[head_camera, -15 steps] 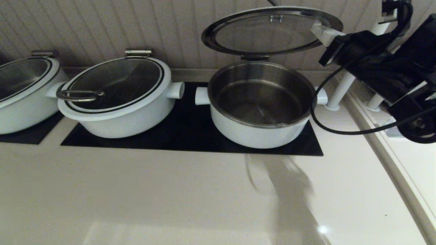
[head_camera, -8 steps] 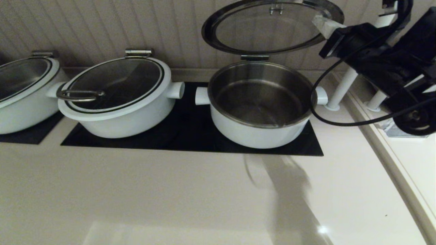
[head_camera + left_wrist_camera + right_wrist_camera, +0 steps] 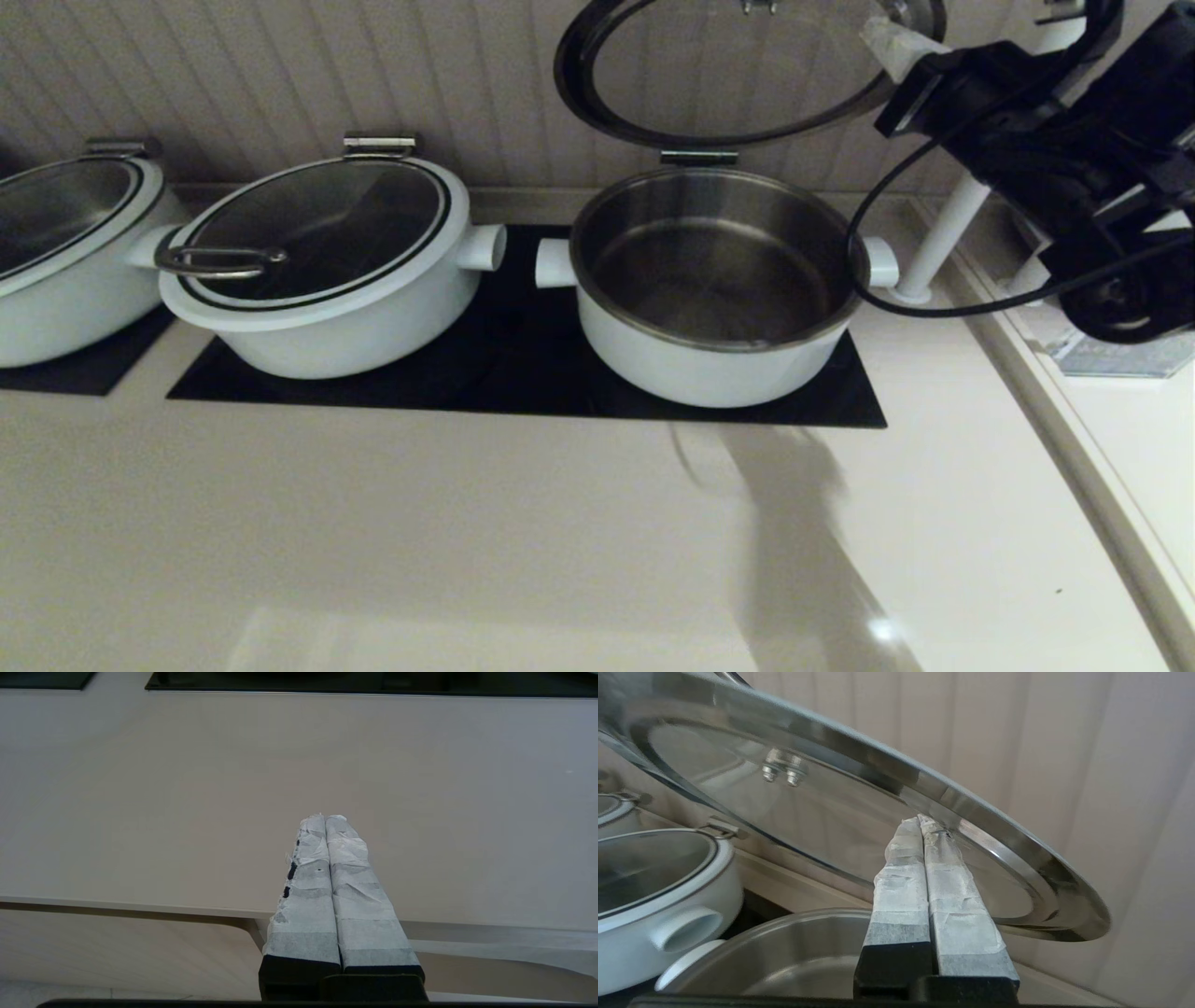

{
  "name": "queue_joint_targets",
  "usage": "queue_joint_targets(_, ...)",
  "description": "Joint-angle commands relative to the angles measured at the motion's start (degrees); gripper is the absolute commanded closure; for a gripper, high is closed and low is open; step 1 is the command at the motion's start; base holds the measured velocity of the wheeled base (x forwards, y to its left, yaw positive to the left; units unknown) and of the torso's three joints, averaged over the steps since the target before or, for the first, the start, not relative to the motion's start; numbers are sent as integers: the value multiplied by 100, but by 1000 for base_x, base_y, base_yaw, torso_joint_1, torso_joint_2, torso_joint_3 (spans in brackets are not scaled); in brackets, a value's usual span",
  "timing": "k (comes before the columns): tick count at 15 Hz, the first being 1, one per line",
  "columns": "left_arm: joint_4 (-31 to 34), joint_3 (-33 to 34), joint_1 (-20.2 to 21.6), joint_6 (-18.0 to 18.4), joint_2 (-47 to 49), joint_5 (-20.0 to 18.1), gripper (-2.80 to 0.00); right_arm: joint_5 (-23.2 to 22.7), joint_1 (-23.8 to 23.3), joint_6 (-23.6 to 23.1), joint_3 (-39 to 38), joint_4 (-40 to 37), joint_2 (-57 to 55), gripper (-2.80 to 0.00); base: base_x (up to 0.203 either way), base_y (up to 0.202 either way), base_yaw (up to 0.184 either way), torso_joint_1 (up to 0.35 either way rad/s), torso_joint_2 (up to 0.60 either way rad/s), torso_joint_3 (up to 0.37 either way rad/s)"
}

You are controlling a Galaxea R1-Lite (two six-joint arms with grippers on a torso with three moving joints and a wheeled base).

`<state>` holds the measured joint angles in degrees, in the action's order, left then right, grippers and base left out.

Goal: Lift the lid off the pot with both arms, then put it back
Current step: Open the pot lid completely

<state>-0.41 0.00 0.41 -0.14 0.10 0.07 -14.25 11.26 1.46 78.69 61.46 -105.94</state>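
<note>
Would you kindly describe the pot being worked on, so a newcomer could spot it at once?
On the black cooktop panel by the wall, it is the rightmost white pot. Unlike its covered neighbours, its steel inside is bare, with the glass lid tilted up above it on the right gripper.

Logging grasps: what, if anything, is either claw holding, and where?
Nothing is gripped. The right claw, shut, props the lid under its steel rim; the left claw is shut on nothing.
</note>
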Motion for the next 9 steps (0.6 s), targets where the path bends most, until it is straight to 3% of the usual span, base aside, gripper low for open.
queue_joint_targets(1, -2, 0, 2, -3, -2, 1, 0, 1, -81, 3, 76, 32, -86, 0, 0, 0, 0, 0, 0, 0)
queue_joint_targets(9, -2, 0, 2, -3, -1, 1, 0, -16, -208, 3, 471, 72, -239, 0, 0, 0, 0, 0, 0, 0)
